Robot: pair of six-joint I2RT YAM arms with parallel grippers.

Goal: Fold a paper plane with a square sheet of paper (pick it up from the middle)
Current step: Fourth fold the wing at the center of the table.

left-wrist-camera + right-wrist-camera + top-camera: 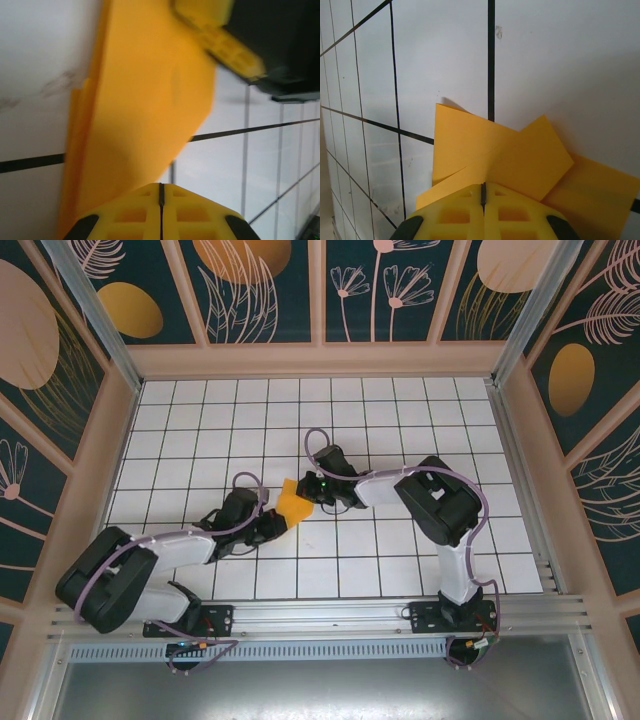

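Sheet of paper [295, 506] over mid-table [400, 420], between both grippers. Left gripper [277, 523] at its near-left edge; right gripper [316, 492] at its far-right edge

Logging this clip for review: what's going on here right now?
Both arms meet in the middle of the gridded table at a partly folded orange-yellow paper. The right gripper looks shut on it, while the left gripper moves over it, shut on nothing. The paper shows several overlapping creased flaps and is not yet a slim dart, so the folding seems to be midway.
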